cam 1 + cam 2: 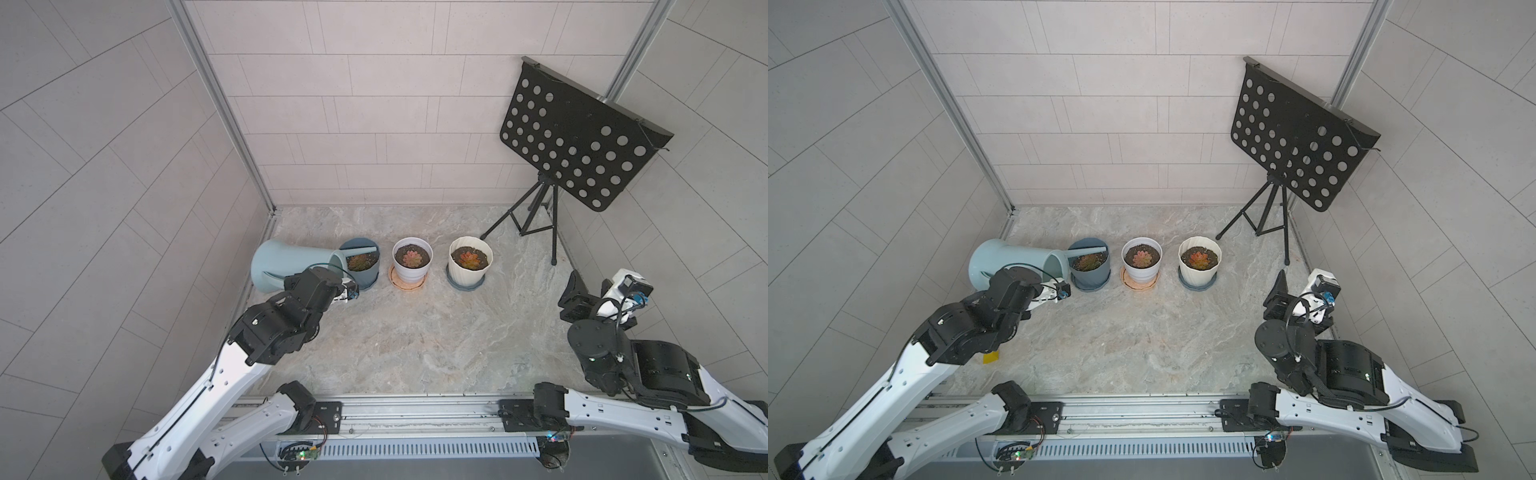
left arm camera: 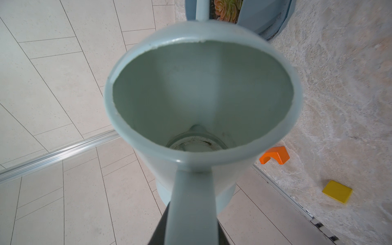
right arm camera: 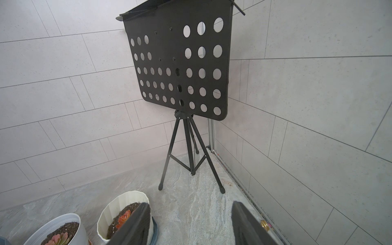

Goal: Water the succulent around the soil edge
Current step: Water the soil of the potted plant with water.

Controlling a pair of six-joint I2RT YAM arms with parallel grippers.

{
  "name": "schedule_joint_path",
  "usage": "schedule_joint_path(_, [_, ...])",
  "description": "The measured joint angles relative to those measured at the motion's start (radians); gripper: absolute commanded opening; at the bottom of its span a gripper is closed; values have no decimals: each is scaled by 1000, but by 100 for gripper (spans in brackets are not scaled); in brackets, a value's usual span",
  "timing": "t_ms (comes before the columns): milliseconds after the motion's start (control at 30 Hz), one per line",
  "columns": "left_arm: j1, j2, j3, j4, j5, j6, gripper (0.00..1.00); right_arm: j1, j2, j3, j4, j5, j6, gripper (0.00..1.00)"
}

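Note:
A pale blue watering can point(image 1: 286, 266) lies tipped on its side in the air at the far left, seen in both top views. Its spout point(image 1: 361, 250) reaches across the far rim of a blue-grey pot point(image 1: 368, 278) that holds a green-red succulent point(image 1: 358, 262). My left gripper point(image 2: 191, 233) is shut on the can's handle point(image 2: 191, 201), and the left wrist view looks straight into the can's mouth point(image 2: 201, 95). No stream of water shows. My right gripper point(image 3: 191, 204) hangs open and empty at the right point(image 1: 586, 291), far from the pots.
A white pot point(image 1: 412, 270) and a ribbed cream pot point(image 1: 470, 272), each with a succulent, stand in a row right of the blue-grey one. A black music stand point(image 1: 577, 137) fills the far right corner. An orange block point(image 2: 274, 156) and a yellow block point(image 2: 337, 191) lie by the left wall.

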Motion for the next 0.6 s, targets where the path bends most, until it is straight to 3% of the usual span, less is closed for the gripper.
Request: schedule_joint_path(600, [0,38,0,38,-64,22,0,-10,-14,-11,23,0,-34,64])
